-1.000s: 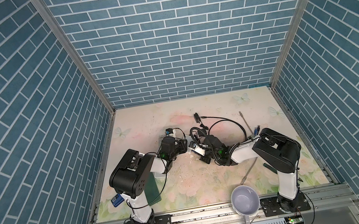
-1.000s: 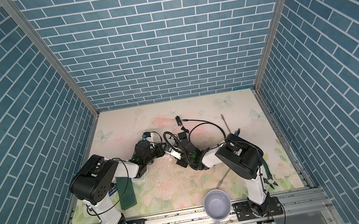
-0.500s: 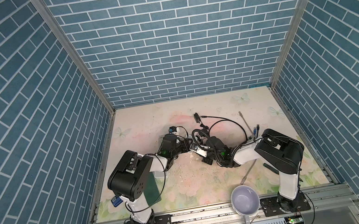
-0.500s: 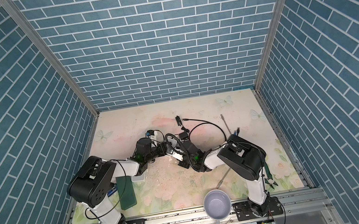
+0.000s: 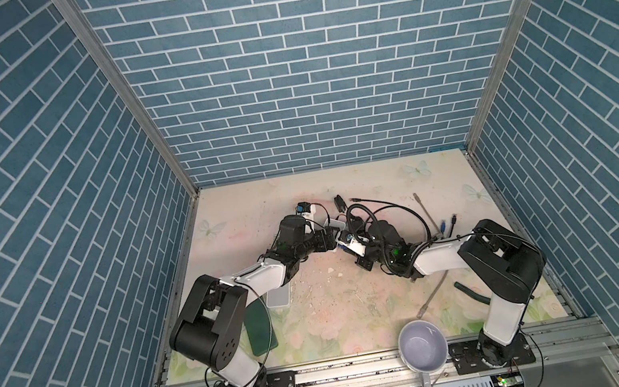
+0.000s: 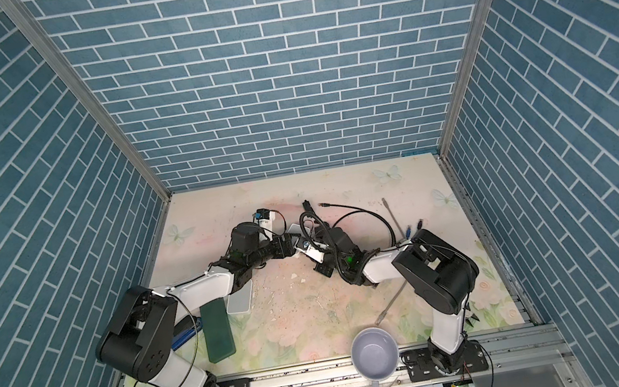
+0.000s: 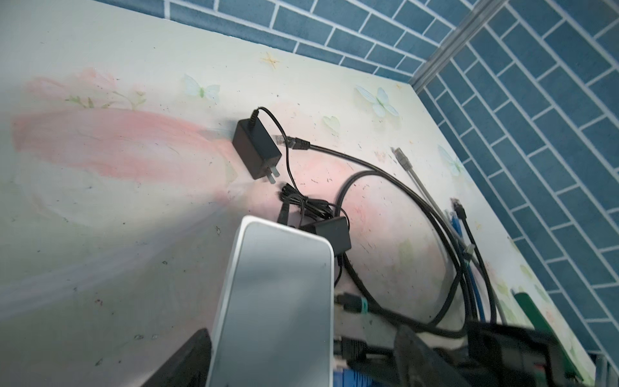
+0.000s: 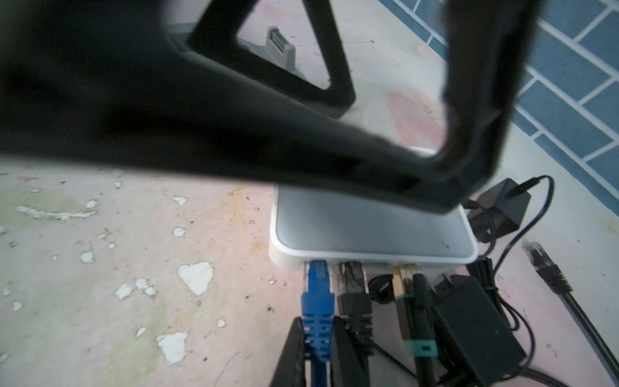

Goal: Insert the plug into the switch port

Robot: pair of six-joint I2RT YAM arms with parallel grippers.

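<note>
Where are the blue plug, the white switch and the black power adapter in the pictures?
blue plug (image 8: 318, 301), right wrist view, on its blue boot.
white switch (image 8: 368, 228), right wrist view, on its grey top face.
black power adapter (image 7: 256, 149), left wrist view, on the middle of its body.

In the right wrist view the blurred black left end effector covers the far part of the switch, and the cable of the blue plug runs off the picture's edge. In both top views the switch shows only as a white sliver.
</note>
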